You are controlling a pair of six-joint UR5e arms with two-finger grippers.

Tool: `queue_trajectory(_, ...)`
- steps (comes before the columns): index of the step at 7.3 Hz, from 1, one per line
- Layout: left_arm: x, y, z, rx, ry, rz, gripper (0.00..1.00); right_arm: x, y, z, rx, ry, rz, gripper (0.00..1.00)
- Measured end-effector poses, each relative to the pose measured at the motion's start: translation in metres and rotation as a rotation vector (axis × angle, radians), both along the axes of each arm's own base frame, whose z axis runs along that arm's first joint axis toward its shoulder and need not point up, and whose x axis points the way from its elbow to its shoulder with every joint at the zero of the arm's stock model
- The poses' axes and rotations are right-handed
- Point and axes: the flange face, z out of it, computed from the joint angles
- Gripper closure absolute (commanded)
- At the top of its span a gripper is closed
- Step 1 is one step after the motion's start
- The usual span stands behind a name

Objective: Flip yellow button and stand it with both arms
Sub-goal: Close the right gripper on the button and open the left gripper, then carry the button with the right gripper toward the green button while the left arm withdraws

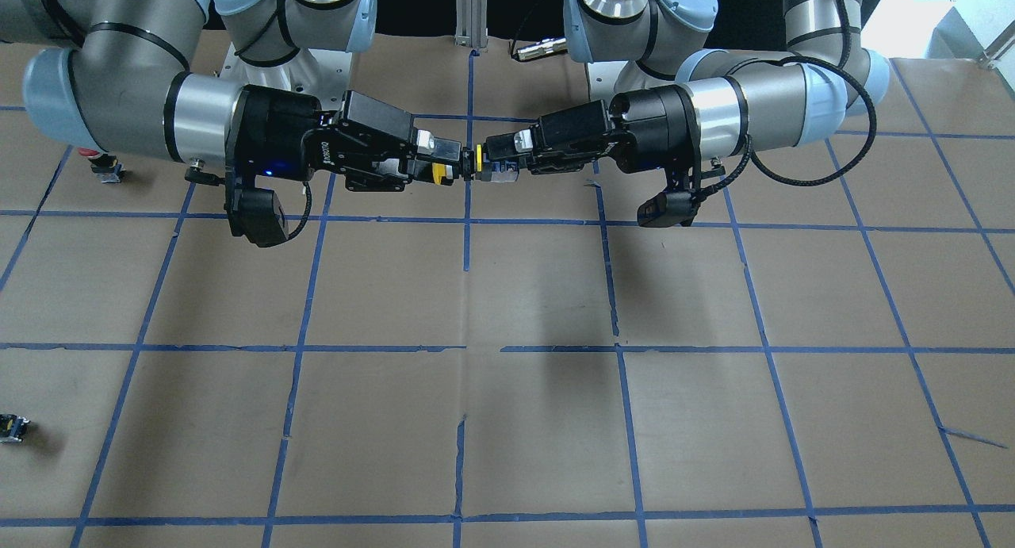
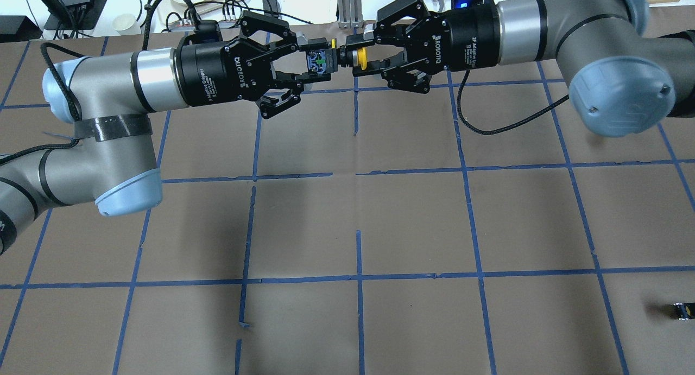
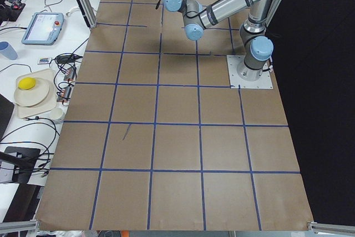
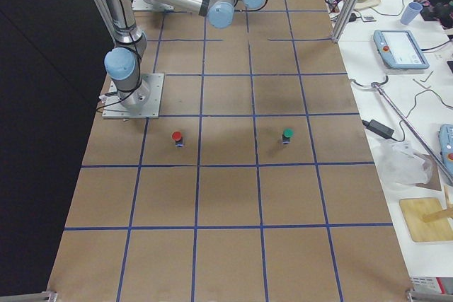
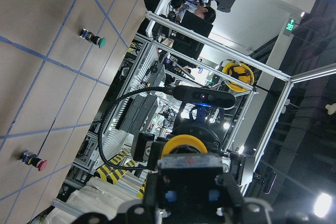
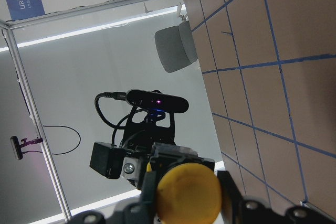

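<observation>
The yellow button (image 2: 360, 58) is held in the air above the far middle of the table, lying sideways between both grippers. My left gripper (image 2: 321, 61) comes in from the left and is shut on its black-and-grey body. My right gripper (image 2: 358, 56) comes in from the right and is shut around the yellow cap. The two grippers meet tip to tip. In the front-facing view the cap (image 1: 438, 173) sits in the right gripper (image 1: 448, 161), and the left gripper (image 1: 496, 163) holds the body. The cap also fills the right wrist view (image 6: 189, 190) and shows in the left wrist view (image 5: 182, 144).
A red-capped button (image 4: 177, 136) and a green-capped button (image 4: 287, 134) stand on the brown table with its blue tape grid (image 2: 358, 228).
</observation>
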Motion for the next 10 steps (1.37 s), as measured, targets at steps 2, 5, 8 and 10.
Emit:
queue_trajectory(2,0.001,-0.001,0.001,0.005,-0.004,0.005,0.0,0.0,0.001,0.003,-0.007,0.001,0.0,0.71)
queue_trajectory(5,0.002,-0.002,0.002,0.008,0.001,0.006,0.0,-0.001,0.001,0.003,-0.008,0.012,0.001,0.71)
queue_trajectory(8,0.008,-0.006,0.002,-0.006,-0.021,0.028,0.0,-0.01,0.004,0.006,-0.04,0.255,0.037,0.71)
queue_trajectory(10,0.025,-0.014,-0.003,-0.027,-0.055,0.074,0.0,-0.023,0.013,0.006,-0.067,0.523,0.07,0.72)
